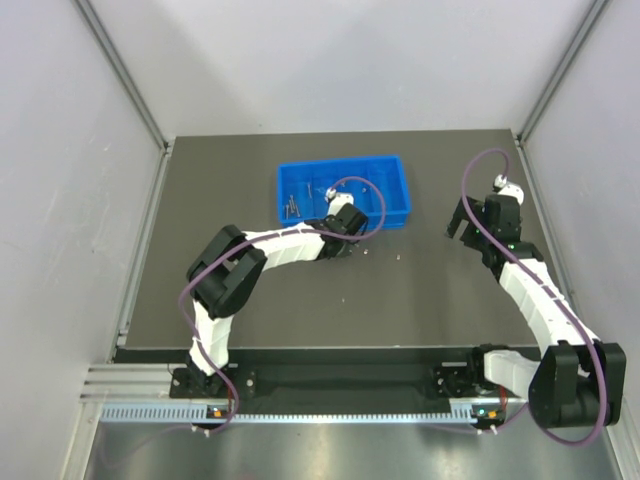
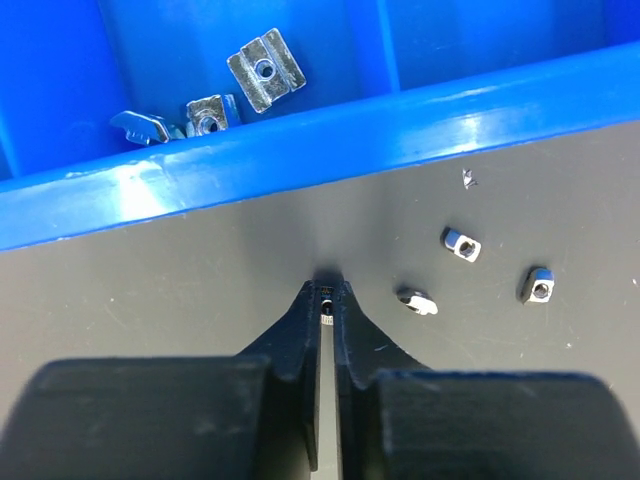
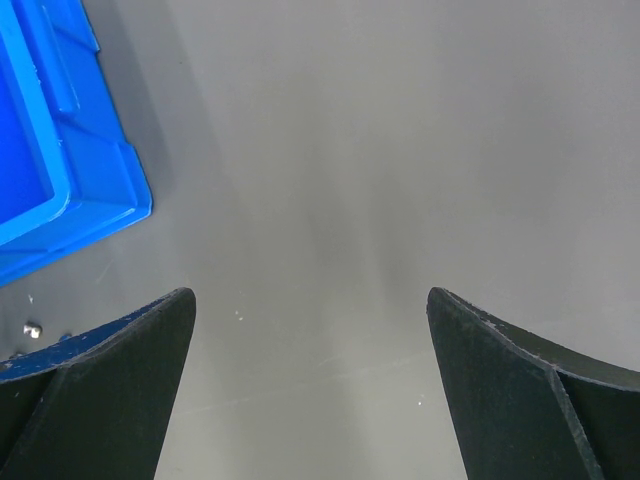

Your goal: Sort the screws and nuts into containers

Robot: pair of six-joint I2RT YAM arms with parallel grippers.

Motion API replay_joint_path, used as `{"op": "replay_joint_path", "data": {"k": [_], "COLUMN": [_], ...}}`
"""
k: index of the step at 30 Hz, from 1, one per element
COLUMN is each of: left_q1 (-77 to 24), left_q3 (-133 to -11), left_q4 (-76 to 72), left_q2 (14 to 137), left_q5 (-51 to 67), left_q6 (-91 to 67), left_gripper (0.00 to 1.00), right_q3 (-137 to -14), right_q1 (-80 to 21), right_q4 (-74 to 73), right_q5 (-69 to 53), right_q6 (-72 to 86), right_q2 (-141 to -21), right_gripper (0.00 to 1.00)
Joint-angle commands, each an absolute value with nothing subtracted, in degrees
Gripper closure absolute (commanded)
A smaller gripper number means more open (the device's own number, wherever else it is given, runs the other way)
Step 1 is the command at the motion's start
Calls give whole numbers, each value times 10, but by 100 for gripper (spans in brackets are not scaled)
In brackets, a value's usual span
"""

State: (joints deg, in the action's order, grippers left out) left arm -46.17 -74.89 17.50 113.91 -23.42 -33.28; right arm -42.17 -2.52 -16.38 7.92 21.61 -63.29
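Looking down my left claw [image 2: 326, 298], I see its fingers nearly pressed together, pinching a tiny silvery piece [image 2: 326, 305] that is mostly hidden, so I cannot tell nut from screw. It sits just outside the blue tray [image 2: 300, 150], at its near rim. Three loose nuts [image 2: 461, 244] lie beside that rim, and other nuts [image 2: 265, 69] lie inside it. My right claw [image 3: 310, 300] stands spread wide, off to the right of the tray, which its camera cuts off to one corner.

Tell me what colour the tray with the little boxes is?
Bright blue tray; the top external view shows it best.
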Motion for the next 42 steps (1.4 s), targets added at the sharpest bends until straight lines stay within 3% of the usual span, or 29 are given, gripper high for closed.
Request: {"op": "replay_joint_path", "data": {"k": [1, 16, 27, 35, 38, 42], "left_q1": [-462, -465, -464, -453, -453, -454], "left_q3": [-735, -823, -1108, -1167, -1171, -1176], "left_q4": [179, 120, 87, 80, 75, 94], "left_q2": [1132, 1048, 1258, 1336, 1343, 1332], "left_q5": [-213, -165, -162, -182, -163, -165], "left_q6": [-339, -271, -221, -208, -196, -185], "left_gripper": [99, 99, 98, 96, 91, 74], "right_q3": [-450, -460, -464, -461, -462, -456], "right_q1": [-33, -33, -32, -31, -31, -32], "right_q4": [-162, -184, -196, -204, -205, -195], "right_q5": [93, 122, 148, 135, 133, 125], "right_q6": [219, 242, 238, 238, 237, 239], "right_q2": [-635, -638, -606, -599, -598, -585], "right_gripper": [0, 0, 0, 0, 0, 0]}}
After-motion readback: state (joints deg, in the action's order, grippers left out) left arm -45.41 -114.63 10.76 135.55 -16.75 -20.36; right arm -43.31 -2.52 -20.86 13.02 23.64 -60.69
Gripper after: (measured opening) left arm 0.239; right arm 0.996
